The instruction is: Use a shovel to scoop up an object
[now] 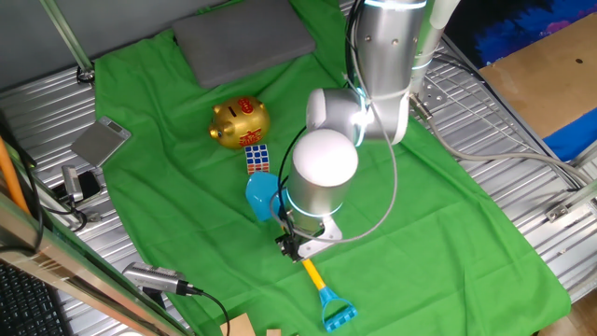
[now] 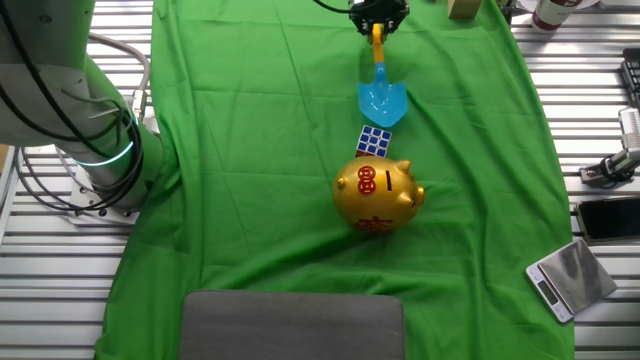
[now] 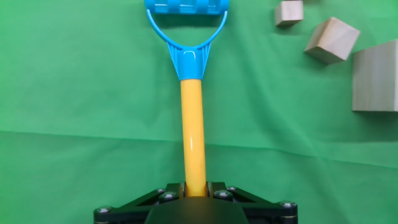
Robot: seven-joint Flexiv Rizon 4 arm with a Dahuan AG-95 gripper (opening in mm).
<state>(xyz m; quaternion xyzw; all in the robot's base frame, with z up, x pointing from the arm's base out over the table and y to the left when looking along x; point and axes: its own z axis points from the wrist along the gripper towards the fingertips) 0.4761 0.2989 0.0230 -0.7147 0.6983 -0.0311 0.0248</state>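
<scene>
The shovel (image 1: 264, 197) has a light blue blade, a yellow shaft (image 3: 192, 134) and a blue D-shaped end (image 1: 337, 310). My gripper (image 1: 300, 245) is shut on the yellow shaft, with the blade lying on the green cloth. The blade's tip (image 2: 383, 102) points at the small multicoloured cube (image 2: 374, 141) and stops just short of it. The cube (image 1: 257, 158) rests against the gold piggy bank (image 1: 239, 122). In the hand view the shaft runs up from between my black jaws to the D-shaped end (image 3: 186, 15); blade and cube are out of that view.
The gold piggy bank (image 2: 377, 195) stands just behind the cube. A grey pad (image 1: 244, 39) lies at the cloth's far edge. Wooden blocks (image 3: 331, 39) lie to the side of the shovel's handle. A small scale (image 2: 567, 277) and cables sit on the metal table beside the green cloth (image 1: 448, 215).
</scene>
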